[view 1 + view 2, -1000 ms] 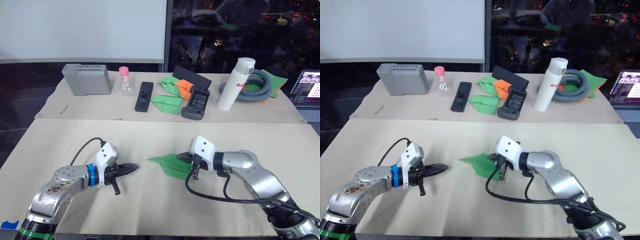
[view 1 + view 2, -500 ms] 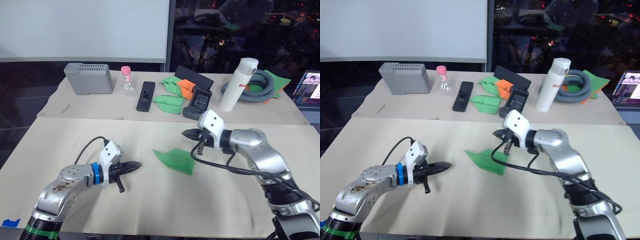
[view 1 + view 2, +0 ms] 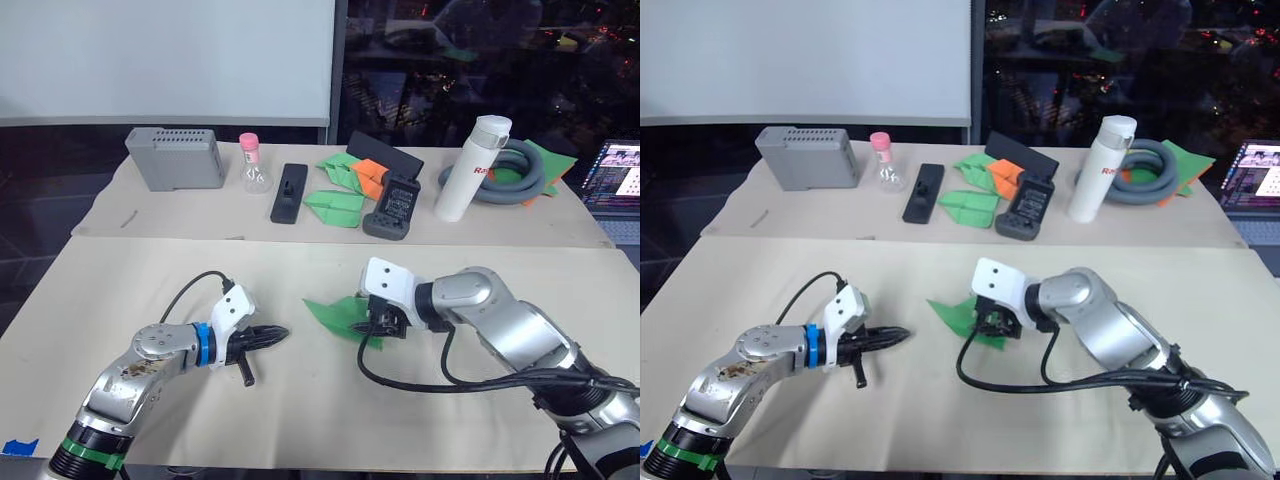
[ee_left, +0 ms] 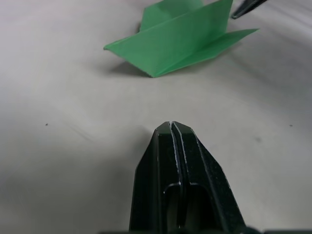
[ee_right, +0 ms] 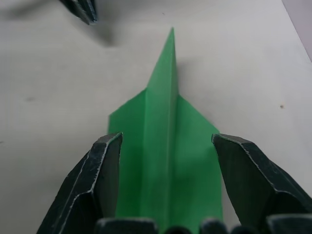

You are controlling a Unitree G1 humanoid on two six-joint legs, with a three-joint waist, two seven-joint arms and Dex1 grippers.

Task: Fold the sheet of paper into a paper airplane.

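Landmark: the paper airplane, lying on the near worktop.

Left gripper: just off the airplane's nose, apart from it, jaws pressed together and holding nothing.

Right gripper: at the airplane's tail, jaws spread apart to either side of the green wedge, not clamped on it.

Beyond the airplane, the far worktop carries a grey box and a white bottle.

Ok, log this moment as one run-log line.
left gripper: shut, empty, just above table | right gripper: open, straddling paper airplane tail | airplane: folded, nose toward left gripper, not yet gripped
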